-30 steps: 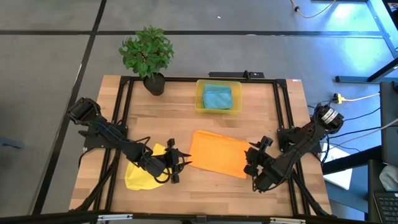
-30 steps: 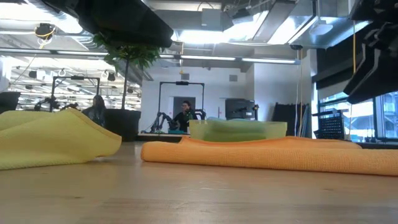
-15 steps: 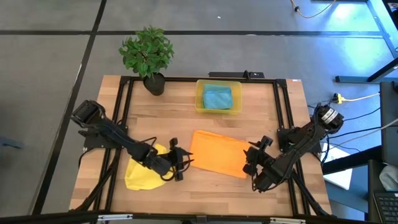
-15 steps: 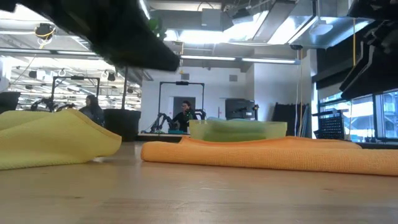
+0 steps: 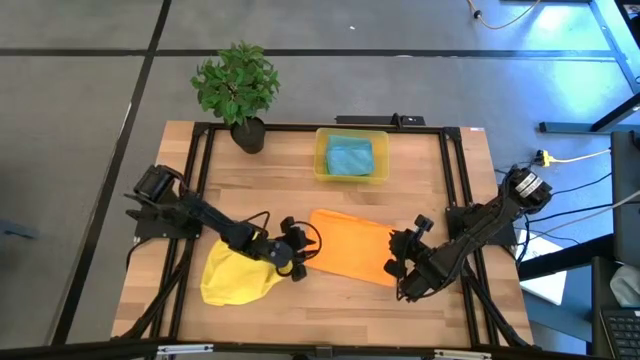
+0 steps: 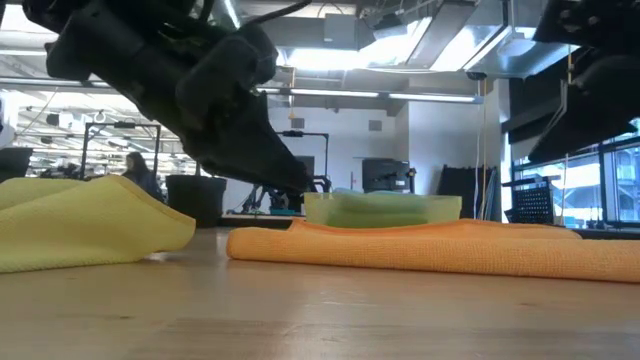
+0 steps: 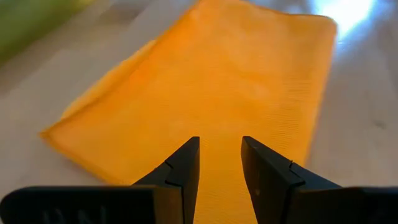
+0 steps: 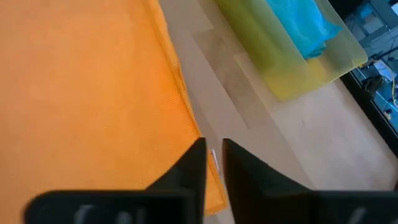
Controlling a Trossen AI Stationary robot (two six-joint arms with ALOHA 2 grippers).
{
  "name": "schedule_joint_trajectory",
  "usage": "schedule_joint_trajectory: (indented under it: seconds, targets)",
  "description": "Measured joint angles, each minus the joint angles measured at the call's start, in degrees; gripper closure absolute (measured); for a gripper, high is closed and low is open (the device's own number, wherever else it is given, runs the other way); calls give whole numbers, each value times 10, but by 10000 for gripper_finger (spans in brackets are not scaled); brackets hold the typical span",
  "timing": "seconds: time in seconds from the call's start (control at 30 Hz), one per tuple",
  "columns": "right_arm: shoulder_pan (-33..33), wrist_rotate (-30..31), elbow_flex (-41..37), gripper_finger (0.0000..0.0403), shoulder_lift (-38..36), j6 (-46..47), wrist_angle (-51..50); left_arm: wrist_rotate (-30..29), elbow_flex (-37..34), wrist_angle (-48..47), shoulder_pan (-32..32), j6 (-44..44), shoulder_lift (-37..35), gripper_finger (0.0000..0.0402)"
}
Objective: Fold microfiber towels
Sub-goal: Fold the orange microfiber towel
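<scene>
The yellow towel (image 5: pixel 237 279) lies bunched behind the left gripper (image 5: pixel 297 262), whose fingers (image 7: pixel 180 175) are a little apart and empty, aimed at the orange towel (image 5: pixel 350 257), likely to grab it. The right gripper (image 5: pixel 398 268) hovers above that towel's edge with nearly closed, empty fingers (image 8: pixel 186 171). No writing shows.

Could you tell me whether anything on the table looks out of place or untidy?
Only the yellow towel stands out: it lies crumpled at the near left, while the orange towel lies flat and the blue towel sits in the bin.
</scene>
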Motion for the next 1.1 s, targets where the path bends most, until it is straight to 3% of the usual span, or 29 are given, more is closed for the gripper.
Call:
schedule_joint_trajectory:
  seconds: [0.17, 0.4, 0.7, 0.83, 1.1]
  targets:
    - [-17, 1, 0, 396, 2, -19, 29, 14, 0, 18, 1, 5, 0, 292]
    - [-31, 1, -7, 387, 2, -114, 140, 13, 0, 44, 1, 17, 0, 292]
    - [-44, -28, -99, 397, -19, -261, 364, 14, 0, 44, -4, 21, 0, 292]
    - [-53, -30, -164, 399, -70, -330, 493, 14, 0, 45, -4, 33, 0, 292]
    - [-80, -98, -364, 398, -178, -442, 853, 16, 0, 45, -4, 33, 0, 292]
